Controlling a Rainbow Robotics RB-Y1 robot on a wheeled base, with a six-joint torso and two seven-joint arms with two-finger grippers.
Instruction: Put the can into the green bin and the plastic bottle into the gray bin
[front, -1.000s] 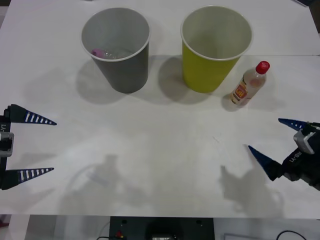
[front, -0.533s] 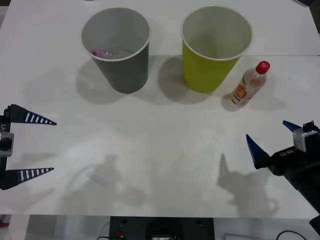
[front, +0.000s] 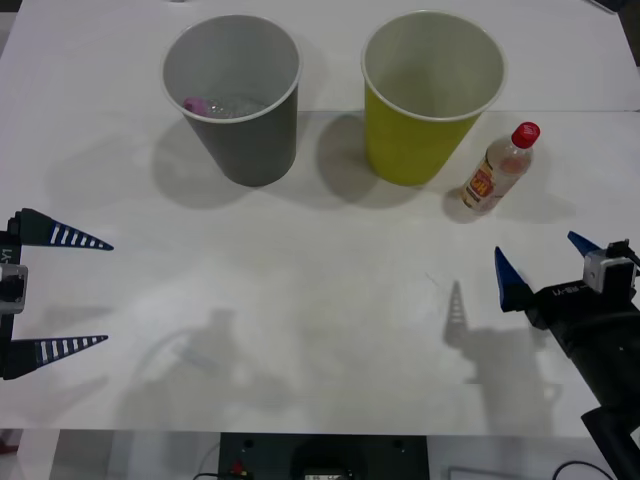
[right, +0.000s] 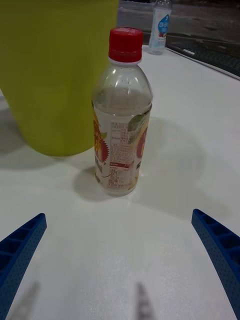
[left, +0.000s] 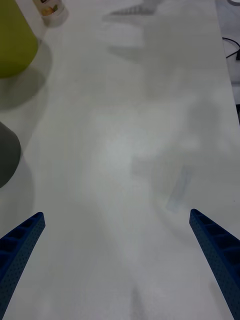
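Note:
The plastic bottle (front: 498, 168) stands upright just right of the green bin (front: 430, 95), red cap on, yellow-and-red label showing. My right gripper (front: 535, 245) is open, a short way nearer than the bottle, with its fingers pointing toward it and nothing between them. In the right wrist view the bottle (right: 121, 115) stands centred ahead of the open right gripper (right: 119, 214), with the green bin (right: 55, 75) close behind it. The gray bin (front: 232, 95) stands at the back left. My left gripper (front: 108, 292) is open at the table's left edge. The can is out of view.
Something pink and clear (front: 205, 105) lies inside the gray bin; I cannot tell what it is. A far bottle with a blue label (right: 161, 27) stands at the table's far end. The left wrist view shows bare white table (left: 125, 150) with both bins at its edge.
My right gripper has swung round and shifted slightly farther up the table, its fingers now aimed at the bottle. The left arm, bins and bottle have not moved.

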